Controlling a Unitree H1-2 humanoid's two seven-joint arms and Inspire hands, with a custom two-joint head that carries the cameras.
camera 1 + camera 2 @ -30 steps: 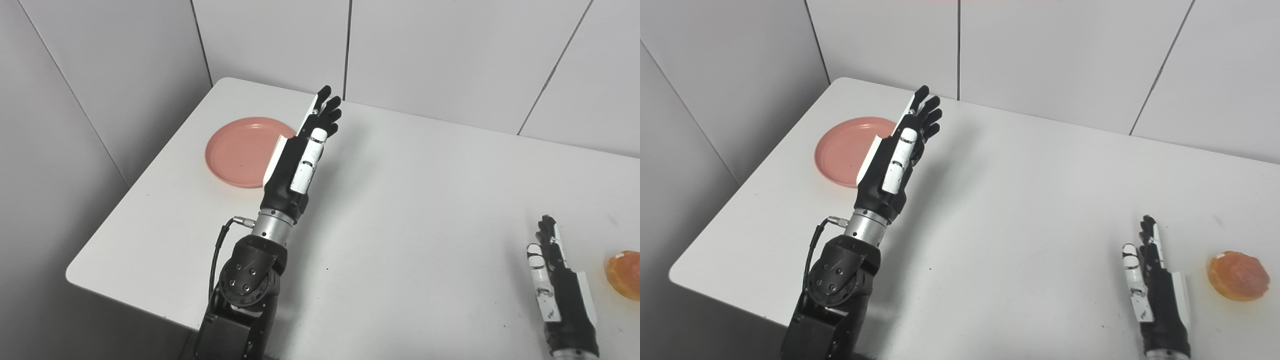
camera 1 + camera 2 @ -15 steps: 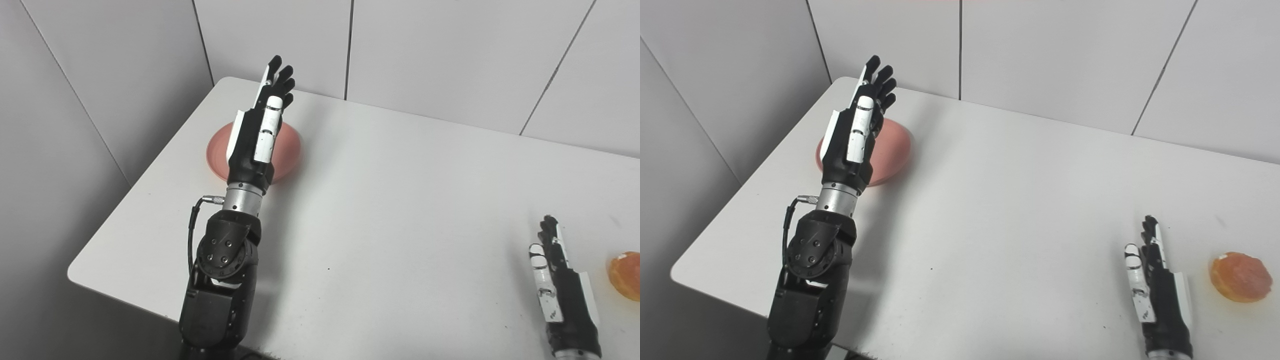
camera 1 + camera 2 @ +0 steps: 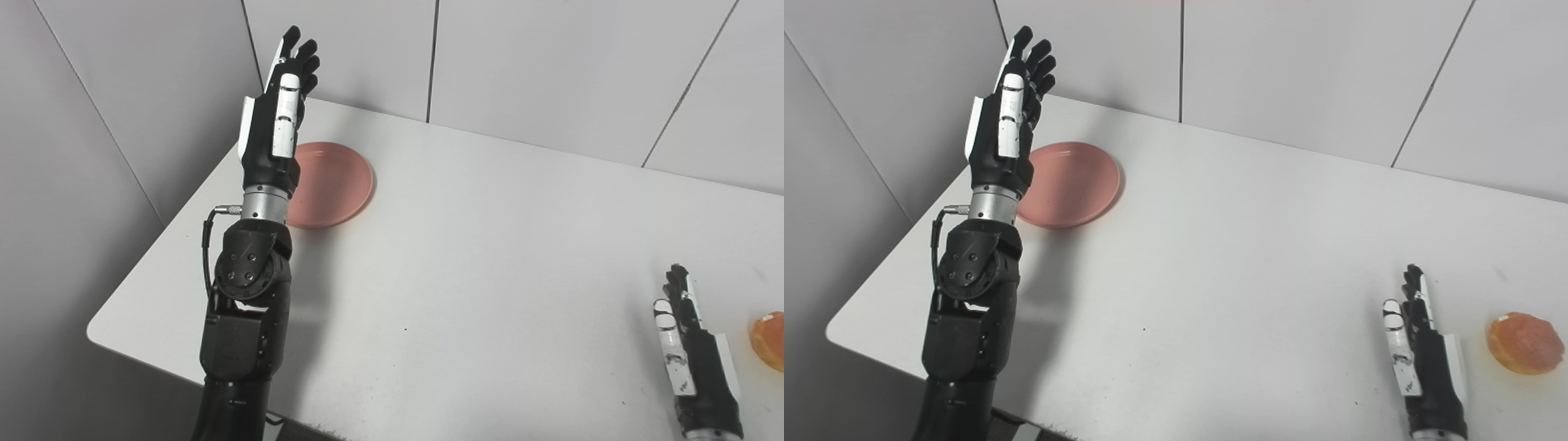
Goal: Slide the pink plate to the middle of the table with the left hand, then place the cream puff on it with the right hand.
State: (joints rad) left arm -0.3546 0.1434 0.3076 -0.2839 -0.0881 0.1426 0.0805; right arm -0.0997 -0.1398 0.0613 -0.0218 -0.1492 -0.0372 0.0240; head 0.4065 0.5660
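- The left robot hand [image 3: 275, 116] has swung from the pink plate's [image 3: 334, 184] right side to its left edge and risen; its fingers are straight, spread and holding nothing.
- The plate lies flat at the bench's [image 3: 490, 257] far left corner; being round, it has no long axis.
- The right robot hand [image 3: 1421, 349] stays resting on the bench, fingers extended and empty, just left of the cream puff [image 3: 1522, 343].

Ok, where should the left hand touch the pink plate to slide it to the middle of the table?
Best on the plate's left rim, the side nearest the wall, pushing rightward. It lies flat and shallow, so there is little to pinch. The left hand, open and raised, is already on that side, so it could probably lower its fingers there.
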